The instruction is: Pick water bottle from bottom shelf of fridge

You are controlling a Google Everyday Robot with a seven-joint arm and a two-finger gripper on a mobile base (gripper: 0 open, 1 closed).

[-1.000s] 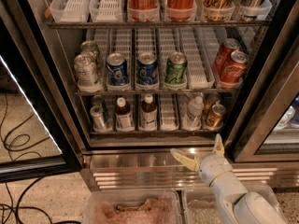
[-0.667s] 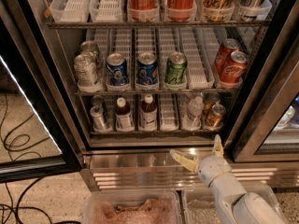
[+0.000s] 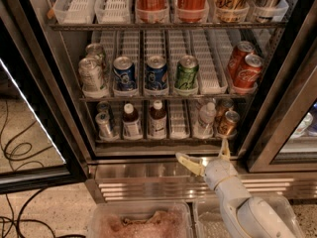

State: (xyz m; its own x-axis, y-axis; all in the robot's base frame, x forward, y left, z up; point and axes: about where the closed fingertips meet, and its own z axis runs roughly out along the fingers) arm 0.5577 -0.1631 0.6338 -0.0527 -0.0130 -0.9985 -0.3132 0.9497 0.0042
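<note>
Approach stage of the pick, judged from the layout. Gripper (image 3: 207, 157) hangs in front of the stainless steel base of the fridge (image 3: 148, 177), below the front edge of the bottom shelf (image 3: 163, 140). Its two fingers are spread wide with nothing between them; one pale finger (image 3: 187, 163) points left, the other rises toward the shelf. Water bottle (image 3: 206, 119) stands upright in a lane tray on the bottom shelf, right of centre. A gold can (image 3: 228, 123) stands just beside it on the right, and an empty lane separates it from the brown bottles (image 3: 157, 121) on the left. No contact between gripper and bottle is visible. Done: the door stands open and the hand sits almost directly below the target lane. Left: raising the hand to shelf level, reaching in around the bottle, closing on it and drawing it out. Low clearance under the rack of blue and green cans (image 3: 156, 73) probably limits the approach to a near-horizontal entry.
</note>
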